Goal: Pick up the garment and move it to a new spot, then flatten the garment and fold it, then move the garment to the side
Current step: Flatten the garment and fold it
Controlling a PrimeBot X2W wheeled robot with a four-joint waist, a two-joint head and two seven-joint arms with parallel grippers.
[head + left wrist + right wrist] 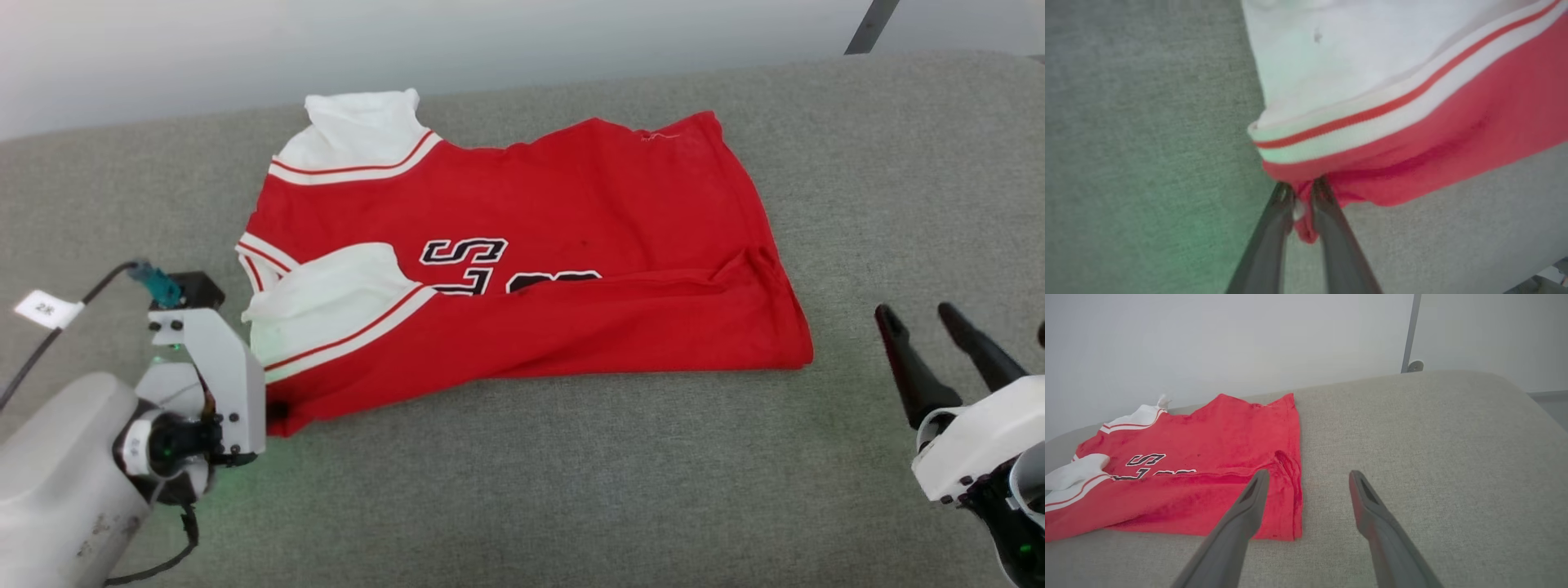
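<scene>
One garment (571,204) corner pinched in left end effector (1302,192); right end effector (915,314) spread.

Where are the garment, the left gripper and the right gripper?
garment (588,196): head view, on the middle of its red body.
left gripper (1302,194): left wrist view, between the fingertips pinching the red corner.
right gripper (1308,475): right wrist view, midway between its spread fingertips.

red garment (620,196), white stripe-trimmed sleeves (326,302), grey cushion (571,490)
</scene>
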